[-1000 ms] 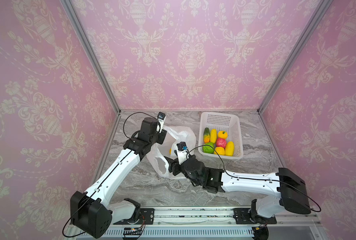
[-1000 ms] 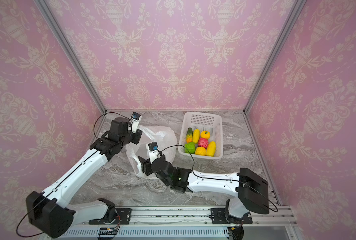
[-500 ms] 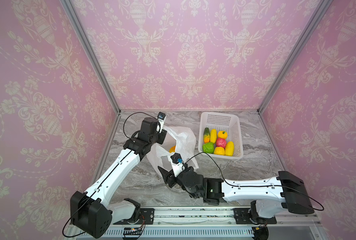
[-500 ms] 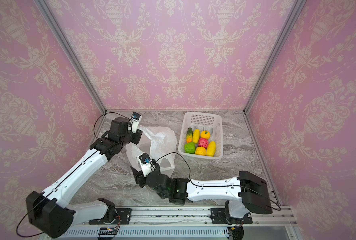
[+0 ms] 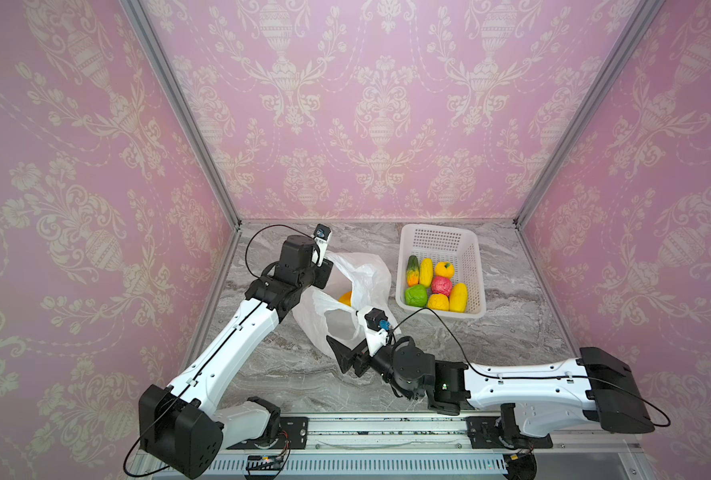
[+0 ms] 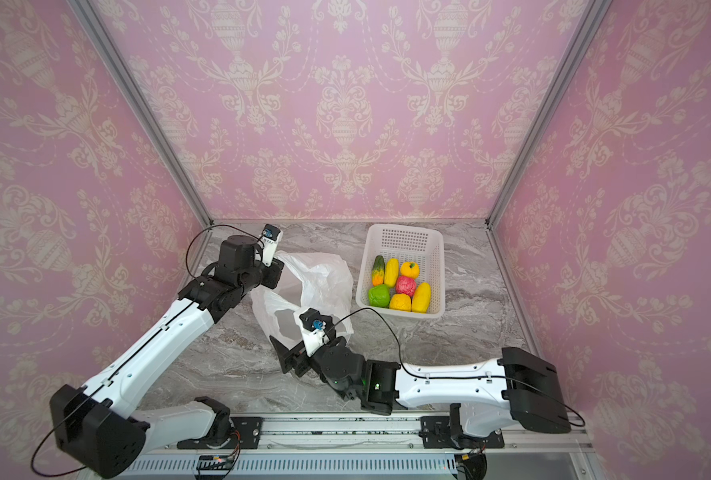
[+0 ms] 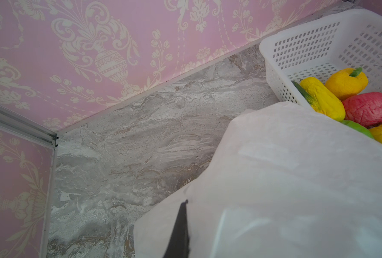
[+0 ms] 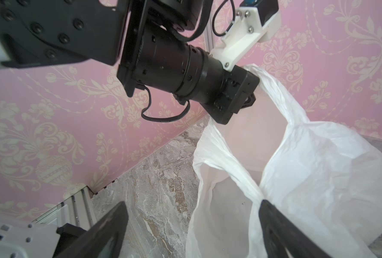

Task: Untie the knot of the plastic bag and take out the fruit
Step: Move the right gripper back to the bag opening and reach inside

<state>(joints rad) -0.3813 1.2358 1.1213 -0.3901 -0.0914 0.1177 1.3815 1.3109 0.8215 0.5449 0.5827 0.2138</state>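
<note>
The plastic bag (image 5: 368,276) (image 6: 324,276) stands on the marble with its mouth gaping, and no knot shows. My left gripper (image 8: 249,99) is shut on the bag's far handle and holds it up; in the left wrist view one dark finger (image 7: 181,230) lies against the white film (image 7: 286,178). One orange fruit (image 5: 345,297) sits inside the bag. My right gripper (image 5: 348,355) (image 6: 290,358) (image 8: 192,234) is open at the bag's near edge, with a handle strip (image 8: 241,178) and bare marble between its fingers. Several more fruit (image 5: 441,285) (image 7: 367,109) lie in the basket.
A white perforated basket (image 5: 480,286) (image 6: 370,266) stands at the back right, close beside the bag. Pink walls with aluminium posts close in three sides. A metal rail (image 5: 387,428) runs along the front edge. The left arm (image 5: 241,332) spans the left side.
My right gripper has drawn back from the bag's mouth toward the front edge and its jaws have spread wider. The left gripper has stayed shut on the raised handle.
</note>
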